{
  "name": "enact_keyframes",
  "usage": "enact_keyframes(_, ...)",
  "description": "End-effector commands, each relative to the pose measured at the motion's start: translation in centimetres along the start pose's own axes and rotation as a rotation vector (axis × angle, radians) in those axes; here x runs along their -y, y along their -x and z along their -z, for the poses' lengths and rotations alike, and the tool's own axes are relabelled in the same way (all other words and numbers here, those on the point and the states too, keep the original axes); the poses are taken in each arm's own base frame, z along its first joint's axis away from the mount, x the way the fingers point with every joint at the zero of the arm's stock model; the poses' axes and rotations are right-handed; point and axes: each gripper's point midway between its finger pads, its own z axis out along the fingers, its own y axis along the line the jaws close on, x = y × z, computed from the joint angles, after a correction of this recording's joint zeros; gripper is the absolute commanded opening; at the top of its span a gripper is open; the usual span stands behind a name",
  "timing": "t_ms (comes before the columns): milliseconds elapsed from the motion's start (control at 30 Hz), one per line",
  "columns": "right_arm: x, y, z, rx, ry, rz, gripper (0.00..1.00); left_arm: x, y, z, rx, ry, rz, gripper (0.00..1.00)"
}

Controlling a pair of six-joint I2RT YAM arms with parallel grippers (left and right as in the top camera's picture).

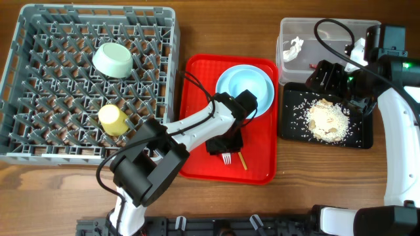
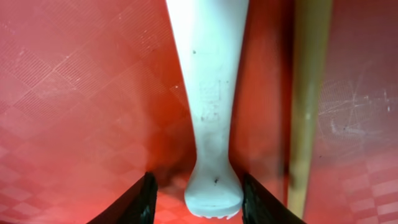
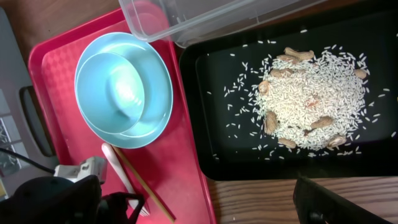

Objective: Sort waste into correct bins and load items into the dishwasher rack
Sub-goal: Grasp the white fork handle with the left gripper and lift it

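As the left hand point(image 2: 200, 200) gapes, the fork point(image 2: 208, 93) lies between its fingers point(image 2: 140, 202).

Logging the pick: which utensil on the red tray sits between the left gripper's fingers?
The white fork; the wooden chopstick lies outside the left gripper, beside it.
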Motion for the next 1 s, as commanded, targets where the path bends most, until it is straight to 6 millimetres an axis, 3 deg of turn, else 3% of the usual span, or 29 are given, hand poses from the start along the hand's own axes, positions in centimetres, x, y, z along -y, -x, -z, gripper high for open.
enact_keyframes(0,-0.21,-0.1,0.43,0.005,0.015,0.0,1.0,-1.27,0.17,-1.44,0.014,0.06,0.011,0.41)
enact_keyframes(133,-0.21,-0.1,0.43,0.005,0.015,-0.018,1.0,-1.26,0.18,-1.44,0.015,0.059,0.01,0.41)
enact_keyframes(633,-0.21,-0.14,0.43,0.004,0.015,-0.044,1.0,-1.13,0.28,-1.44,0.019,0.054,0.01,0.21)
enact_keyframes(967,-0.19,-0.2,0.43,0.001,0.014,-0.045,1.0,-1.21,0.22,-1.43,0.017,0.057,0.01,0.18)
